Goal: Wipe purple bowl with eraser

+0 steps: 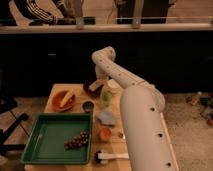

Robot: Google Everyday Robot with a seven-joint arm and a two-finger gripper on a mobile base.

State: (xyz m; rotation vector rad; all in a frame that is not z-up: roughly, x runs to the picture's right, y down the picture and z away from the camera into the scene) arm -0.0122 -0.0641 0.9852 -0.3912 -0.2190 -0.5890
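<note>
The arm reaches from the lower right across the table (56, 91) and bends down at its far end, so the gripper (96, 86) hangs at the table's back edge, right over the purple bowl (92, 89). Its fingers are drawn together; the eraser cannot be made out between them, so whether they pinch it is unclear. The bowl sits directly under the fingertips, dark and round, partly hidden by them.

Just right of the fingers stands a pale green bottle (105, 95), upright, close beside the bowl. Left of the fingers and a little nearer the camera lies the orange bowl (63, 99) with something yellow in it. Nearer than the fingers, straight toward the camera, sits a small dark cup (88, 106). Beyond that, to the right, lies a blue-grey sponge (105, 117), then a small orange thing (104, 133). The green tray (47, 140) fills the near left of the table, well apart from the fingers, with a bunch of grapes (77, 140) in its right corner. A white-handled brush (111, 156) lies at the near edge.
</note>
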